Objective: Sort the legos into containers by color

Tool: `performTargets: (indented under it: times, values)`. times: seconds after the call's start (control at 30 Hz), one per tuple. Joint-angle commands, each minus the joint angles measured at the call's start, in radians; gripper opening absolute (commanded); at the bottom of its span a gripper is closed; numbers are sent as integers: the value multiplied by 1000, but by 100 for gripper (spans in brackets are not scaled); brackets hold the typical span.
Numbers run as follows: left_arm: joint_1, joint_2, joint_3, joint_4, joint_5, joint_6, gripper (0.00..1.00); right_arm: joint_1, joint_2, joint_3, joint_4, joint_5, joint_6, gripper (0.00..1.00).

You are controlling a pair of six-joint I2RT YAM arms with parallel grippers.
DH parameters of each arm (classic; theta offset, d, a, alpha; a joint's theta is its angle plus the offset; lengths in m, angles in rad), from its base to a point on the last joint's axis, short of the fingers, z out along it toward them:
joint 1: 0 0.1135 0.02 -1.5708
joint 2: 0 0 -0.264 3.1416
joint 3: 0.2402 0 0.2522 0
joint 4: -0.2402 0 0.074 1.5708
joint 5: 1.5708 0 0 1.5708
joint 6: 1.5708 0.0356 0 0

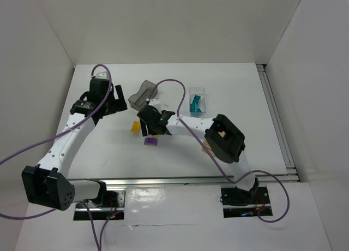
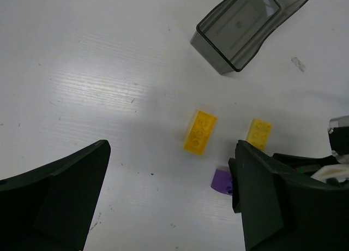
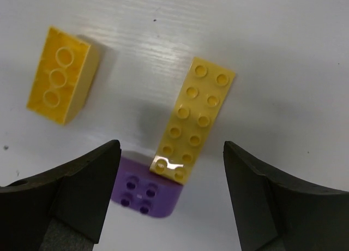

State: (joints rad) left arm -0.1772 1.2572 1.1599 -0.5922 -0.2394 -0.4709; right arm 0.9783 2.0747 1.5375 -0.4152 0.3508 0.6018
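Right fingers (image 3: 71,196) are hovering, spread wide, over a long yellow lego (image 3: 195,120) lying on the tabletop (image 3: 283,54), its end touching a purple lego (image 3: 146,193). Light, rigid and slick, it is probably best pinched across its long sides. Left fingers (image 2: 49,202) are hanging spread too.

No readable text, labels, brands or numbers on any brick, bin, arm or table
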Motion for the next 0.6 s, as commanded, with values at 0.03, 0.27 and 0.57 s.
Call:
performTargets:
  times: [0.03,0.27,0.57]
  values:
    - [5,-10,49,-4,-31,-2,99,-15,64,82,-57,89,95,81]
    - [5,10,49,-4,-55,-12,99,-24,113,95,-60,108,130,60]
    - [5,10,80,-18,-72,-43,99,-98,64,124,9,108,108,23]
